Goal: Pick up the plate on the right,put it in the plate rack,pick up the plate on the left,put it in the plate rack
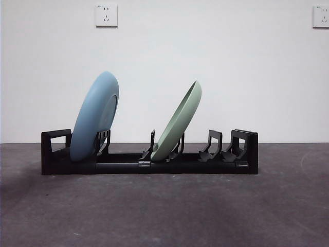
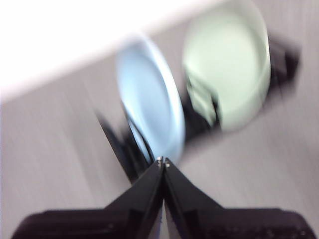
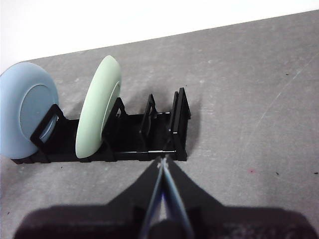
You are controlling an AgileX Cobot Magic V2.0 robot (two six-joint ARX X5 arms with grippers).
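The black plate rack (image 1: 123, 167) lies across the grey table with two plates leaning in its slots. A light blue plate (image 1: 95, 116) stands near its left end. A pale green plate (image 1: 180, 123) leans in the middle slots. The left wrist view is blurred; my left gripper (image 2: 163, 162) is shut and holds nothing, just short of the blue plate (image 2: 149, 112), with the green plate (image 2: 227, 64) beyond. My right gripper (image 3: 161, 161) is shut with nothing in it, above the table off the rack's (image 3: 149, 144) empty end, where the green plate (image 3: 97, 107) and blue plate (image 3: 25, 112) also show.
Two wall sockets (image 1: 106, 15) sit high on the white wall behind the table. The rack's right-hand slots (image 1: 216, 146) hold nothing. Neither arm shows in the front view.
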